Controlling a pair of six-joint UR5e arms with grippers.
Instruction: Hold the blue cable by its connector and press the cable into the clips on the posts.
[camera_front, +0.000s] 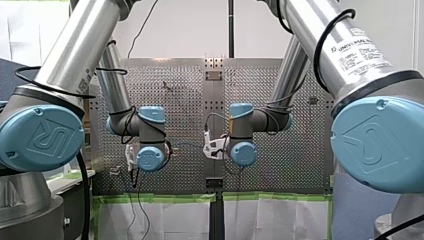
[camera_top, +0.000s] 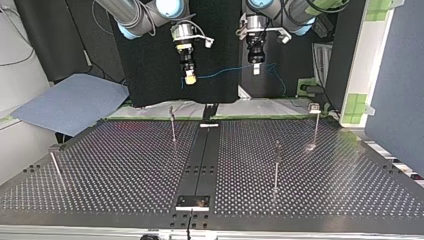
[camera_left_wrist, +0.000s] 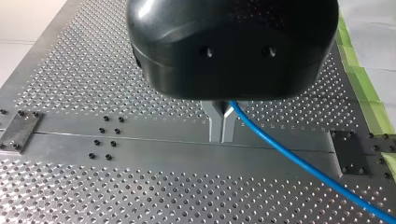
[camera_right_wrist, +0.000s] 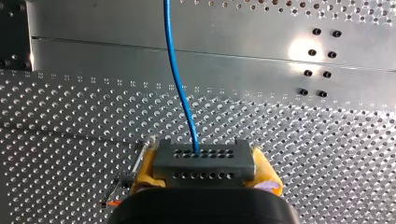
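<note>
In the top view the nearest thing is a small black plate (camera_top: 192, 201) bolted to the centre strip of the perforated table (camera_top: 115, 175). Just beyond it the near-right post (camera_top: 276, 167) stands upright. The near-left post (camera_top: 55, 165) leans slightly at the table's edge on the view's left. Further back stand the far-left post (camera_top: 173, 125) and the far-right post (camera_top: 315, 125), which is topped by a pale clip (camera_top: 314, 107). A blue sheet (camera_top: 70, 102) lies off the table at the view's left.

All four posts are well apart from the blue cable (camera_top: 225, 72), which is held in the air past the table's far edge. My right gripper (camera_top: 190, 77) has its yellow pads clamped on the two ends of the grey connector (camera_right_wrist: 203, 161). The cable leaves the connector's face and runs straight ahead of that gripper, above the centre strip.

In the top view the cable's long axis lies nearly level across the view, rising a little toward my left gripper (camera_top: 256, 70). Past that gripper its tail bends and drops. In the left wrist view the metal fingers (camera_left_wrist: 214, 126) are pressed together, and the cable comes out at their roots.

In the front view my left arm (camera_front: 60, 75) and my right arm (camera_front: 350, 60) crowd the foreground, and their wrists cover both grippers.
</note>
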